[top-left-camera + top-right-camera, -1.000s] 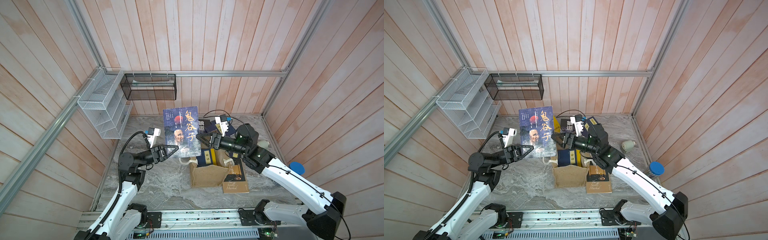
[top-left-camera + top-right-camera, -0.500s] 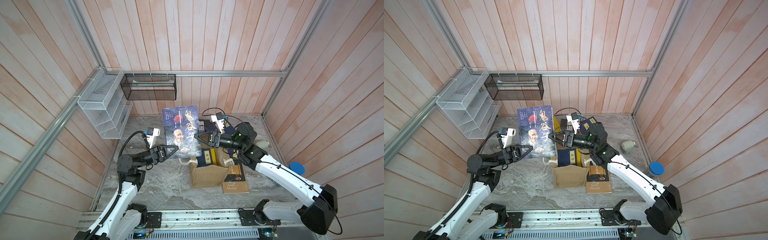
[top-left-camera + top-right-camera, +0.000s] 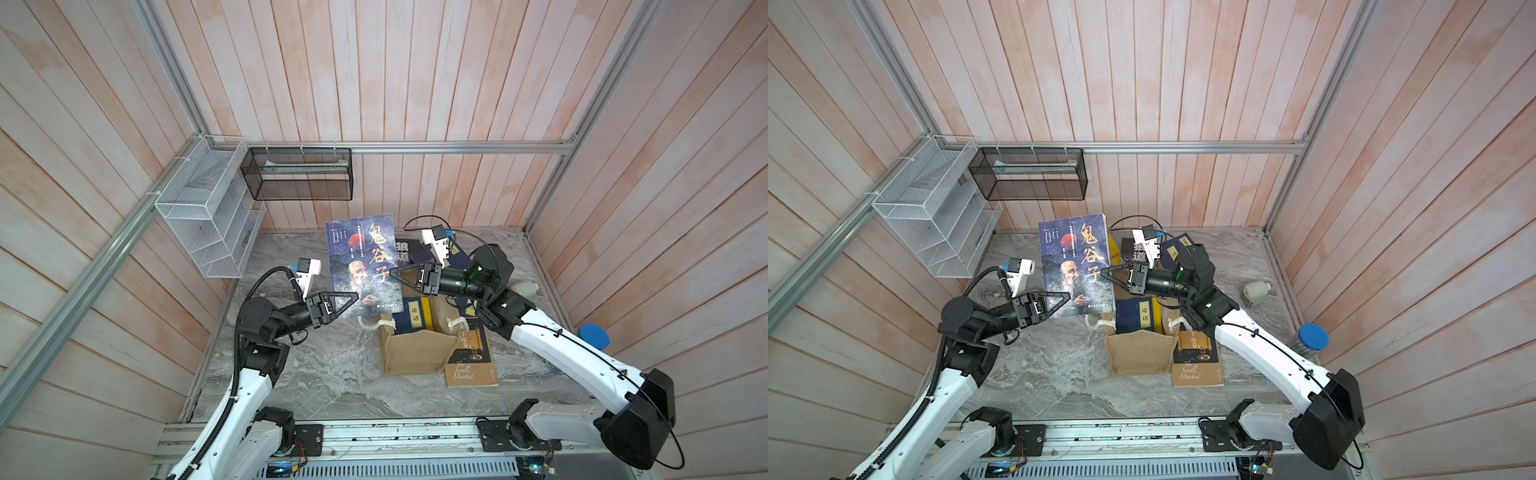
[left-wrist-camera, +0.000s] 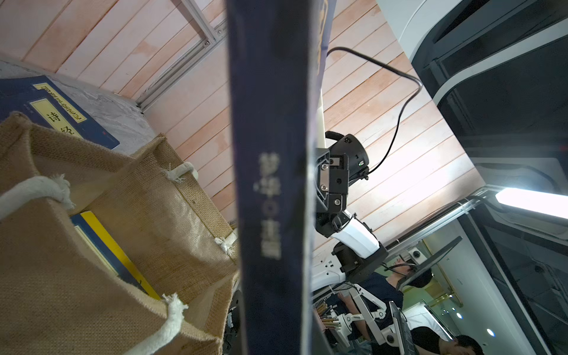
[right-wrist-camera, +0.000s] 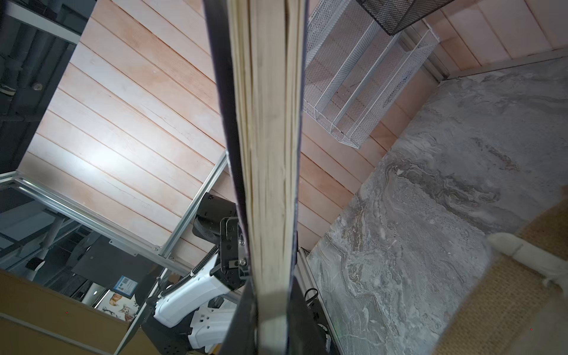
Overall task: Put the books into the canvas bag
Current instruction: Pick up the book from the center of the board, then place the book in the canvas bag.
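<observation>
— Where's the blue book [image 3: 364, 266]?
— Upright in mid-air, just above the canvas bag [image 3: 415, 353] (a navy book [image 3: 413, 313] stands inside it).
— Who holds it?
— Both: the left gripper [image 3: 352, 296] has its fingers clamped on the lower corner, and the right gripper [image 3: 394, 274] pinches the opposite edge.

You see large blue book [image 3: 365, 266] up off table, upright, portrait cover with gold characters facing both top views, near canvas bag [image 3: 415, 353]. Bag is tan and boxy, standing, mouth open, with white rope handles. Navy book [image 3: 413, 313] with yellow label stands inside bag. Brown-and-black book [image 3: 471, 357] lies flat just beside bag. Black book [image 3: 402, 251] and another navy book [image 4: 52, 110] lie flat behind bag.
</observation>
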You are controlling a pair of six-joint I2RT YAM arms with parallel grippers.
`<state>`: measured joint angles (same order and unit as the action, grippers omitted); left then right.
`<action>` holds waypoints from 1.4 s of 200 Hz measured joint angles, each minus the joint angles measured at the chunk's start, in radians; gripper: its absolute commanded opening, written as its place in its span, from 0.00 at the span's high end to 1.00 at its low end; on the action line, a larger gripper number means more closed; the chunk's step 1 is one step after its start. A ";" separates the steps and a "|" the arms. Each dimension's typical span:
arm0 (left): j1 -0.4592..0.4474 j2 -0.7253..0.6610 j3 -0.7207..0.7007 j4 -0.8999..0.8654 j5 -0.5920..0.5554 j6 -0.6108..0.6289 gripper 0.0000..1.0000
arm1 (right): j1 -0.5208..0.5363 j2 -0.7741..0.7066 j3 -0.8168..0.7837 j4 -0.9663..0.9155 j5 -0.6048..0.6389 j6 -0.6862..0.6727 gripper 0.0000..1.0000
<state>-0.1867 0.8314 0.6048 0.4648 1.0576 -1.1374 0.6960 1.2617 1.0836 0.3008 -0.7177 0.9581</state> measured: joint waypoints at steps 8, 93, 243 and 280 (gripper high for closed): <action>-0.002 -0.004 0.007 -0.036 -0.005 0.019 1.00 | 0.000 0.000 0.000 -0.014 0.007 -0.007 1.00; -0.023 -0.061 0.080 -0.418 -0.218 0.193 0.57 | -0.033 -0.127 0.042 -0.367 0.223 -0.172 1.00; -0.437 0.308 0.201 -0.638 -0.692 0.272 0.81 | -0.066 -0.180 0.135 -0.873 0.509 -0.428 1.00; -0.443 0.277 0.210 -0.676 -0.752 0.304 1.00 | -0.066 -0.164 0.135 -0.911 0.458 -0.468 1.00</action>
<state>-0.6292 1.1084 0.8150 -0.2111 0.3061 -0.8337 0.6296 1.0981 1.2190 -0.6098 -0.2600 0.4900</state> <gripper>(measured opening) 0.062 0.141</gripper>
